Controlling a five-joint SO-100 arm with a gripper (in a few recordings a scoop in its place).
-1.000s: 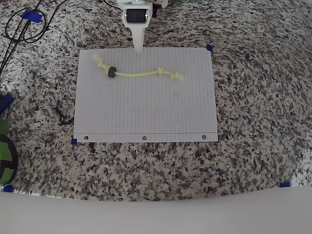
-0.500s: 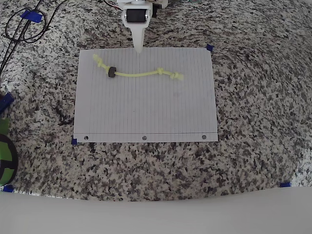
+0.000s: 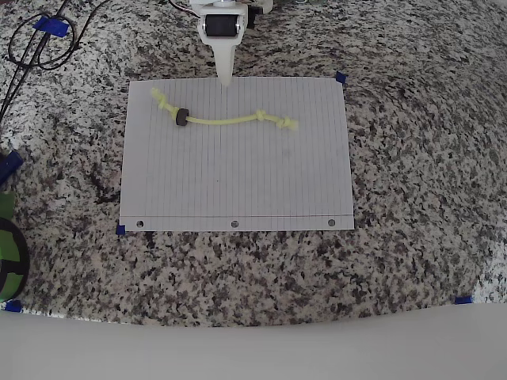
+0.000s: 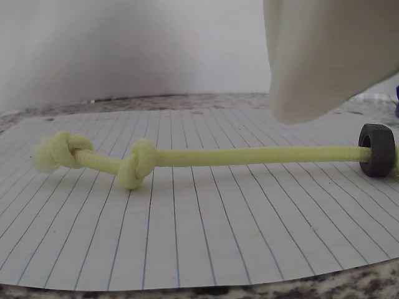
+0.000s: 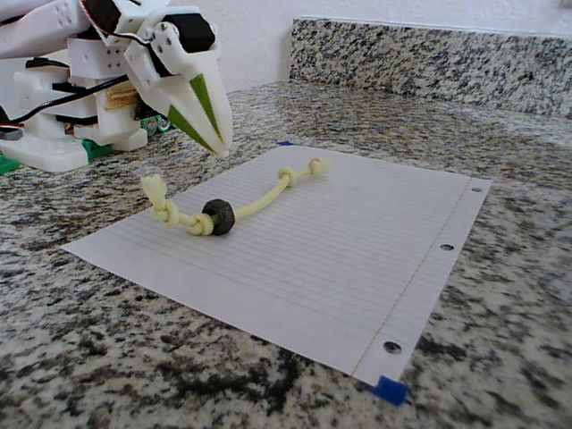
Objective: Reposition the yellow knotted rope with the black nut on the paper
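Note:
The yellow knotted rope (image 3: 230, 120) lies in a shallow curve across the upper part of the paper (image 3: 238, 182), with knots near both ends. Near the rope's left end, the black nut (image 3: 181, 117) is threaded on it. My gripper (image 3: 225, 79) hangs over the paper's top edge, shut and holding nothing, just above the rope's middle. In the wrist view the rope (image 4: 249, 156) runs left to right on the paper (image 4: 218, 237), the nut (image 4: 377, 149) at the right edge. The fixed view shows the gripper (image 5: 221, 143) a short way behind the rope (image 5: 259, 201) and nut (image 5: 217, 216), clear of both.
The paper (image 5: 357, 259) rests on a speckled granite counter with blue tape marks (image 3: 341, 77) at corners. Black cables (image 3: 40, 39) loop at the top left, and a green and black object (image 3: 8, 253) sits at the left edge. A granite backsplash (image 5: 429, 54) stands behind.

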